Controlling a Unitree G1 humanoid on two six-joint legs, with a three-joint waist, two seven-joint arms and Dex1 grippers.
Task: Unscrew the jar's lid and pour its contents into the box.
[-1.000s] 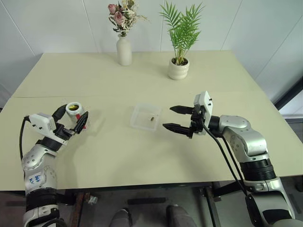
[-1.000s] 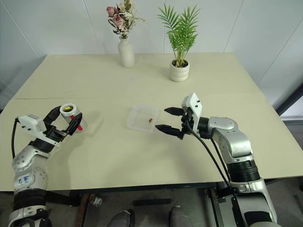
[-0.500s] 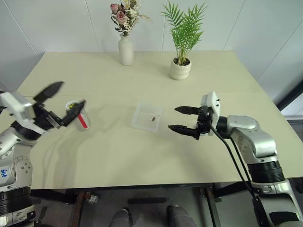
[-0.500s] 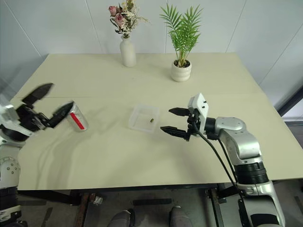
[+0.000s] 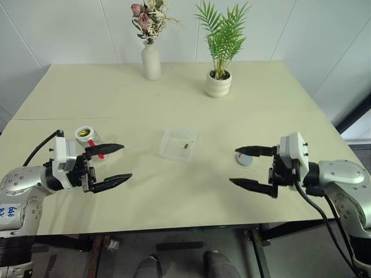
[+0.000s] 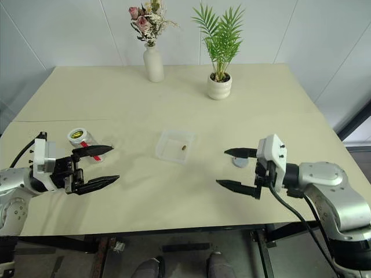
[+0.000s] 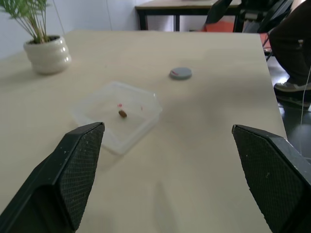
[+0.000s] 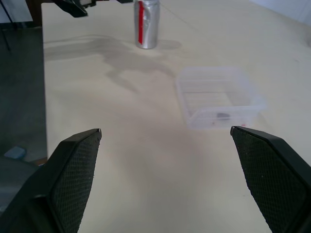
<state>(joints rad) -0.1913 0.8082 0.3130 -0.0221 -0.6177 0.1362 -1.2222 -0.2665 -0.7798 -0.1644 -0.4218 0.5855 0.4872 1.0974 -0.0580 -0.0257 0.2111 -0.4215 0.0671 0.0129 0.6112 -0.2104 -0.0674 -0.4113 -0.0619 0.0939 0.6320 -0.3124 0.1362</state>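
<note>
The clear jar (image 5: 86,135) with a red stripe stands upright and uncapped at the table's left, also in the right wrist view (image 8: 146,23). My left gripper (image 5: 127,161) is open and empty just in front of it, pointing right, with the jar beside its upper finger. The clear box (image 5: 171,149) sits mid-table with a small brown bit (image 7: 122,113) of the contents inside. The grey lid (image 5: 245,159) lies flat on the table to the right of the box. My right gripper (image 5: 233,165) is open and empty, pointing left, with the lid just beyond its fingers.
A white vase of flowers (image 5: 151,61) and a white pot with a green plant (image 5: 218,84) stand at the far side of the table. The table's front edge (image 5: 174,227) runs close below both grippers.
My left gripper has come off the jar, drawn back and turned to point right; the jar now stands alone. My right gripper has pulled back to the right, uncovering the lid.
</note>
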